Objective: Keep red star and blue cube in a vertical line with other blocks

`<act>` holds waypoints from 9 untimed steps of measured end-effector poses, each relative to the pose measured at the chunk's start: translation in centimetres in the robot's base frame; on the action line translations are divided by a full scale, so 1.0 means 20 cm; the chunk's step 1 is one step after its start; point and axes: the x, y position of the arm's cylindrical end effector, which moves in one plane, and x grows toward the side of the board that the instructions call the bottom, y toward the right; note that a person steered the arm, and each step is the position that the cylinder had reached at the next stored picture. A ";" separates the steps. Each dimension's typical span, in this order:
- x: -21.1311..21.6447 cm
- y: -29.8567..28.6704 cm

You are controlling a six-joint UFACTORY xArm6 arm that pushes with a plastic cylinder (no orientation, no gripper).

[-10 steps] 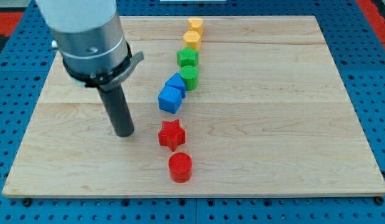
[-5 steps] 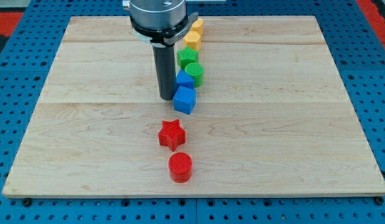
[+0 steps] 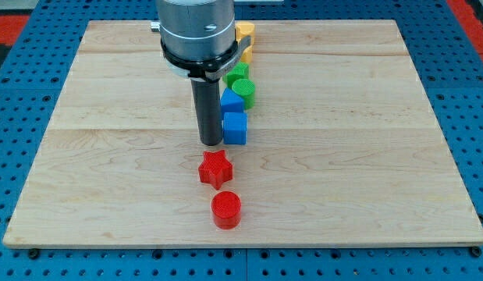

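My tip (image 3: 210,143) rests on the counter (image 3: 366,156) touching, or just short of, the blue cube's (image 3: 235,128) left side. The red star (image 3: 215,168) lies just below the tip, slightly left of the cube's column. The end effector is a bare rod, with nothing to open or close.

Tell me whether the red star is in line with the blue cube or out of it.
Out of line. The red star sits left of the blue cube; my tip stands at the cube's left side.
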 end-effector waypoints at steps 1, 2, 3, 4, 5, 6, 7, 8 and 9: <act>0.02 0.00; 0.07 0.00; 0.07 -0.06; 0.08 -0.10; 0.17 -0.13; 0.25 -0.18; 0.33 -0.13; 0.40 0.04; 0.40 0.10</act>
